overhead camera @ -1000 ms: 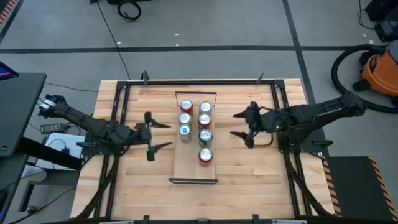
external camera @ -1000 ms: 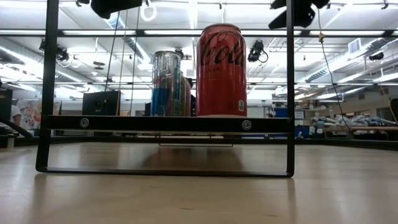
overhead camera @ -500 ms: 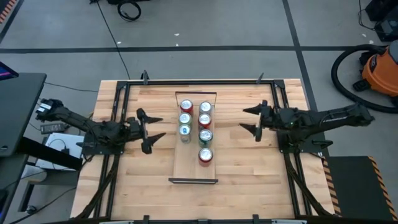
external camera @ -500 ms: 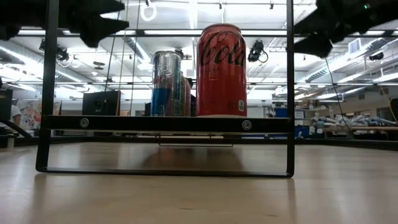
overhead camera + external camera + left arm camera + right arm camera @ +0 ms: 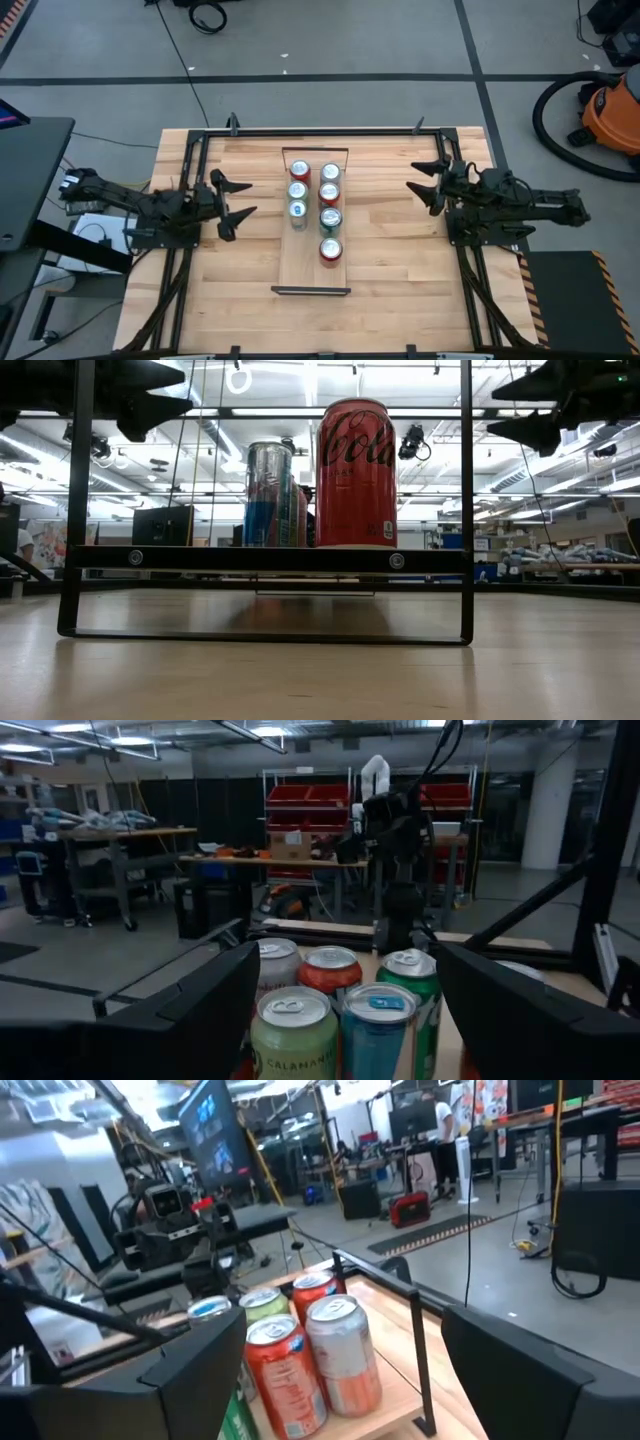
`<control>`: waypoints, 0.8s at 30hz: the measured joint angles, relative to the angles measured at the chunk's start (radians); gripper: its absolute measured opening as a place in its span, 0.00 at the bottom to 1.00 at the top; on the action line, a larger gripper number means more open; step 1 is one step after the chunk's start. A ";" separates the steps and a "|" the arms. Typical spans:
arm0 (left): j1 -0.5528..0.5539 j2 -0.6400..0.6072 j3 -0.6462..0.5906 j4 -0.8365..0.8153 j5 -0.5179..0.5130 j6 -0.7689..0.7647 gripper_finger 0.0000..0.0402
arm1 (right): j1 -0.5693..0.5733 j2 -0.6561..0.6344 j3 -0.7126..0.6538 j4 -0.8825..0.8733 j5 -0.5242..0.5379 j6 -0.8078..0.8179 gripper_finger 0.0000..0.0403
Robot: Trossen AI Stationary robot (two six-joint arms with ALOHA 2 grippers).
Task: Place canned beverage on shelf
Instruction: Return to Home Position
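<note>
Several cans stand upright in two rows on the narrow light-wood shelf [image 5: 300,265] at the table's middle; a red can [image 5: 330,250] is the nearest one, a blue-topped can [image 5: 297,210] stands in the left row. In the low view the red cola can [image 5: 356,473] and a blue-silver can [image 5: 268,495] stand on the shelf above its black end frame [image 5: 265,558]. My left gripper [image 5: 231,199] is open and empty left of the shelf. My right gripper [image 5: 426,180] is open and empty right of it. Both wrist views show the cans [image 5: 379,1018] [image 5: 340,1355] ahead.
A black metal frame [image 5: 320,131] runs round the slatted tabletop. Bare wood lies on both sides of the shelf and near its front end [image 5: 310,291]. An orange vacuum [image 5: 610,115] stands on the floor beyond the table's right side.
My left gripper has drawn back from the shelf toward the table's left edge. My right gripper has drawn back toward the table's right edge and slightly toward the far edge. Both stay open and empty. The cans have not moved.
</note>
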 joint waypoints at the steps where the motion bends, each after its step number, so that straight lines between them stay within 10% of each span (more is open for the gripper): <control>1: -0.001 -0.021 0.000 -0.023 0.000 -0.009 0.79 | -0.002 -0.010 -0.006 0.000 0.000 0.003 0.86; 24: -0.001 -0.259 0.000 -0.287 0.005 -0.081 0.78 | -0.003 -0.048 -0.045 -0.013 0.063 -0.029 0.86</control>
